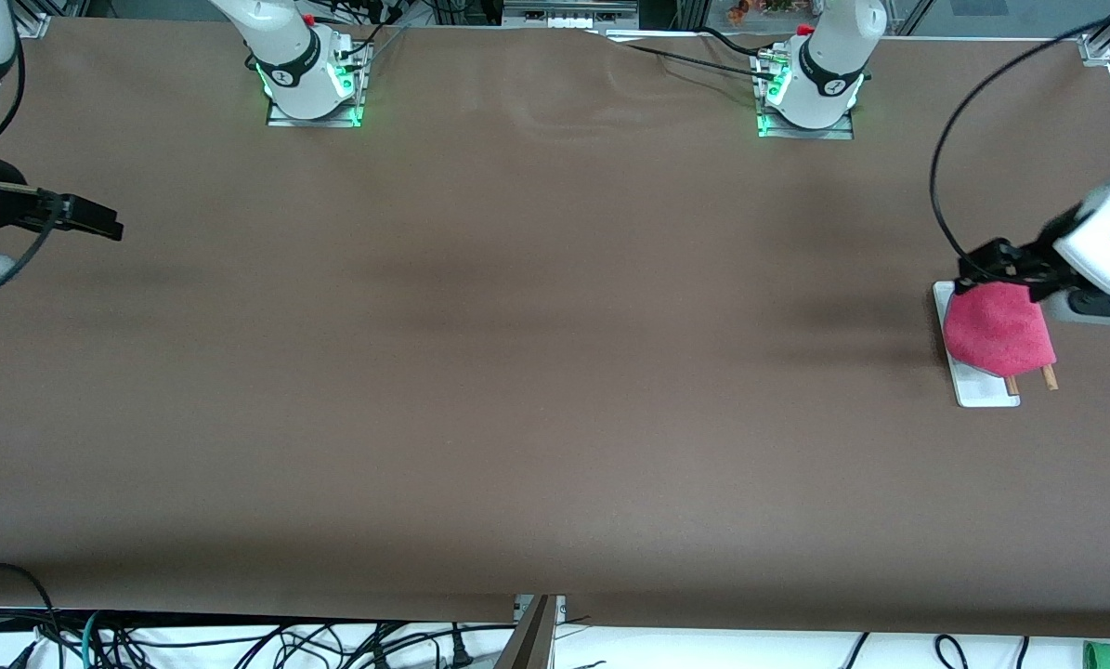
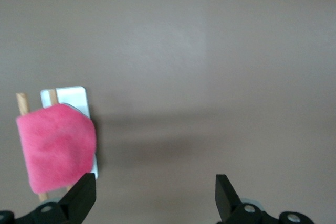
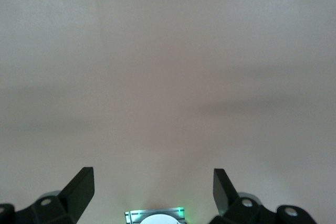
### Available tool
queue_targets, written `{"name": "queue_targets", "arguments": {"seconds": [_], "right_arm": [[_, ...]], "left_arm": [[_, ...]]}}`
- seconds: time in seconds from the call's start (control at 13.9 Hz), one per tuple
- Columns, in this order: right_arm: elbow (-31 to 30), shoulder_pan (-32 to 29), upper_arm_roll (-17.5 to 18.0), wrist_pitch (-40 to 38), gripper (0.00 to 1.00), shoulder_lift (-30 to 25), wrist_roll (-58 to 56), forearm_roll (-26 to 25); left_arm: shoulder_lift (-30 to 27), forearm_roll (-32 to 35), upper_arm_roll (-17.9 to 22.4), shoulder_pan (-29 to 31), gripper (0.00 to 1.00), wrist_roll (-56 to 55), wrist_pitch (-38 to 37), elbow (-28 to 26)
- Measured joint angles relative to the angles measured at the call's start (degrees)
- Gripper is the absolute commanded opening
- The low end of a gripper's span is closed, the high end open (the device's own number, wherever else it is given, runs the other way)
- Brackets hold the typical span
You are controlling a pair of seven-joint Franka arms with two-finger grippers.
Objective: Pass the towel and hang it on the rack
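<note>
We see only part of the rack (image 1: 974, 390): the towel (image 1: 996, 330) covers most of it, so that in the front view just a strip of white base and the two brown rod ends show nearer the camera, and the crosspiece is hidden from us. We count one towel, one rack with two rods, two arms and two grippers. The towel lies draped over the rods, pink face up, at the left arm's end of the table; its grey face is almost out of sight. The left gripper (image 1: 986, 263) hangs over the end of the rack farther from the camera, and in the left wrist view its fingers (image 2: 79, 195) stand wide apart with nothing between them, the towel (image 2: 55, 148) and rack (image 2: 71, 95) lying off to one side of them. The right arm waits at its own end, much of it cut off by the edge of the front view; the right gripper (image 1: 99, 223) is over bare table, and its fingers (image 3: 79, 187) are likewise spread wide and empty. The table (image 1: 517, 372) is covered in a plain brown sheet, faintly creased between the two bases. Cables trail along the edge nearest the camera.
</note>
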Motion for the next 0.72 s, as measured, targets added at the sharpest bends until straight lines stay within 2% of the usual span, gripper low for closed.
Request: {"name": "queue_targets", "arguments": {"seconds": [0.22,0.72], "right_arm": [[2.8,1.0,0.2,-2.8,1.00,-0.1,-0.3,0.5],[4.8,2.0,0.2,-5.9,1.00,-0.1,-0.5,0.6]], "left_arm": [[-3.8,1.7,-3.6,-1.9,1.00,-3.0,-3.1,-0.8],[-4.5,1.7,-2.8,-2.2,1.00,-3.0,-3.5,-1.1]]}}
